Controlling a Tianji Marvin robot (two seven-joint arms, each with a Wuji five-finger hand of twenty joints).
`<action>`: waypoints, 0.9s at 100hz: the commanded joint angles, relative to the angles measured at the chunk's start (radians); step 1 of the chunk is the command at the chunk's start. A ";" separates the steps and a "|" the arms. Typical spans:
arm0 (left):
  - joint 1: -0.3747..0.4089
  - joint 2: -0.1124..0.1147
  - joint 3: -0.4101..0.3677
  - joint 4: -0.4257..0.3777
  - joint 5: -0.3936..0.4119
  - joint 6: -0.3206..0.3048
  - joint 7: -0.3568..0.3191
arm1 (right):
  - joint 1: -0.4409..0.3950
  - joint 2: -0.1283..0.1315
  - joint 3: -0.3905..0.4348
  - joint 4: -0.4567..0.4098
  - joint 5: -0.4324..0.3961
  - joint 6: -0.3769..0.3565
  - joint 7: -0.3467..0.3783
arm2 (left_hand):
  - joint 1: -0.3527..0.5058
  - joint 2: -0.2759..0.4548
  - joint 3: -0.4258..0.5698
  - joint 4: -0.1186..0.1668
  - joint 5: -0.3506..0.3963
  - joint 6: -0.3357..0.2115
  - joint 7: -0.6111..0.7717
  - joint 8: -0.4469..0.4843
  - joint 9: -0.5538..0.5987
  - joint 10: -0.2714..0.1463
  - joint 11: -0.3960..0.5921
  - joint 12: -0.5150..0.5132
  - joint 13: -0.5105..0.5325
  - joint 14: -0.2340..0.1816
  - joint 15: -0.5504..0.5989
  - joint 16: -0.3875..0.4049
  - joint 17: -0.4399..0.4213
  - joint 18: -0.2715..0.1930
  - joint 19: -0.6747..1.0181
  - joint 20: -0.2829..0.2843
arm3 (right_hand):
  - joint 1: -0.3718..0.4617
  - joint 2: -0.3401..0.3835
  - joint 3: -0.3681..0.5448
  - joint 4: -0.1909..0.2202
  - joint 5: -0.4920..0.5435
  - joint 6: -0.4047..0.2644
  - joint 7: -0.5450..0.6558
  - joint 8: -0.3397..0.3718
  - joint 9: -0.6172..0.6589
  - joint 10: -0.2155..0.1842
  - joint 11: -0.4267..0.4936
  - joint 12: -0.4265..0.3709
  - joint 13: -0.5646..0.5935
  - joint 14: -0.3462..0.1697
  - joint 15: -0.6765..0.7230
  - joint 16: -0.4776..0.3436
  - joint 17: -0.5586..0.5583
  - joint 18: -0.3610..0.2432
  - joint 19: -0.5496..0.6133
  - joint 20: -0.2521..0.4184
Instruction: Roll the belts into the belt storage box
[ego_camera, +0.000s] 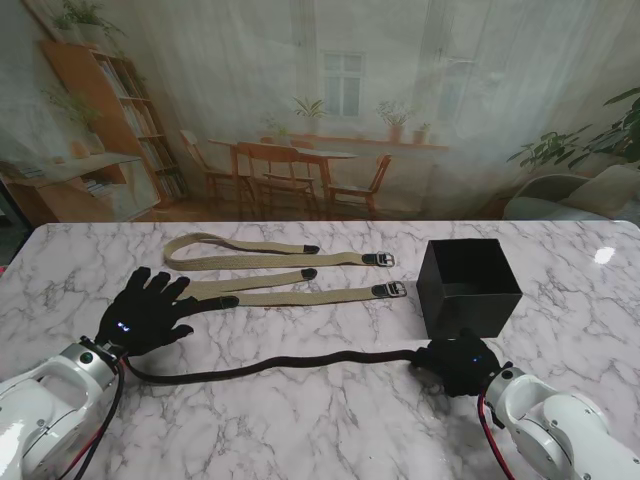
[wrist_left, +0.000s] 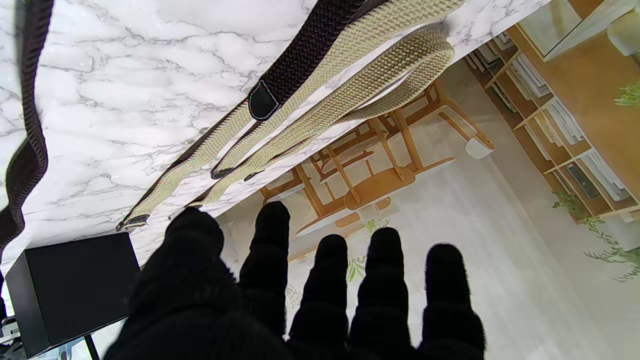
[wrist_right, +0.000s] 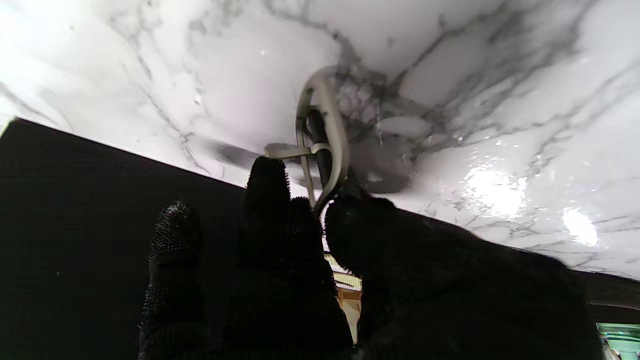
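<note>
Marble table (ego_camera: 330, 420), two arms in view. Left hand (ego_camera: 148, 310) is released, all five fingers (wrist_left: 330, 280) spread, grasping nothing; it hovers flat over the left part of the table. Just beyond its fingertips lies the tip of a dark belt, over one of two beige belts (ego_camera: 290, 294), which run away from it to the right, side by side, metal buckles at their far ends near the black storage box (ego_camera: 468, 288). The farther beige belt (ego_camera: 260, 252) is doubled back in a loop at the end nearest this hand. The dark belt (ego_camera: 270, 366) doubles back under the left hand and runs across the table to the right hand (ego_camera: 462, 362). Right hand is clenched on the buckle end of the dark belt: the wrist view shows the metal buckle (wrist_right: 322, 140) pinched between thumb and index fingertip, held just over the marble. The box stands directly ahead of the right hand's fingers, upright, open top, interior dark; contents cannot be made out. All three belts lie on the table outside the box, unrolled.
</note>
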 joint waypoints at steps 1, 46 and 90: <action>0.004 -0.003 0.005 0.003 -0.001 0.003 -0.014 | -0.012 0.002 0.008 -0.004 0.016 -0.012 0.027 | 0.001 0.041 -0.018 -0.018 0.010 0.027 -0.021 -0.010 -0.005 0.021 -0.021 0.010 0.003 0.016 -0.014 -0.010 -0.020 0.048 -0.034 -0.016 | -0.047 -0.029 -0.011 -0.002 -0.064 0.108 -0.031 -0.019 0.043 0.012 0.007 0.018 0.055 -0.010 0.047 0.034 0.015 0.029 0.030 0.026; -0.005 -0.002 0.017 0.010 -0.006 0.006 -0.034 | -0.016 0.003 0.052 -0.032 0.117 -0.074 0.137 | 0.007 0.042 -0.018 -0.018 0.011 0.027 -0.013 -0.020 -0.003 0.020 -0.020 0.011 0.009 0.018 -0.013 -0.008 -0.018 0.048 -0.038 -0.015 | -0.277 -0.077 0.096 0.076 -0.127 0.178 -0.100 0.009 0.092 -0.042 0.025 0.103 0.067 0.010 0.071 0.104 0.077 -0.043 0.138 0.126; -0.011 -0.001 0.029 0.020 -0.007 0.010 -0.047 | -0.031 0.007 0.092 -0.046 -0.018 -0.109 0.051 | 0.012 0.040 -0.017 -0.018 0.009 0.026 -0.008 -0.017 -0.001 0.019 -0.019 0.012 0.012 0.018 -0.013 -0.008 -0.017 0.048 -0.041 -0.014 | -0.251 -0.087 0.111 0.076 -0.167 -0.163 -0.112 0.110 -0.071 -0.019 0.113 0.169 -0.051 -0.008 0.293 0.185 0.114 -0.109 0.275 0.217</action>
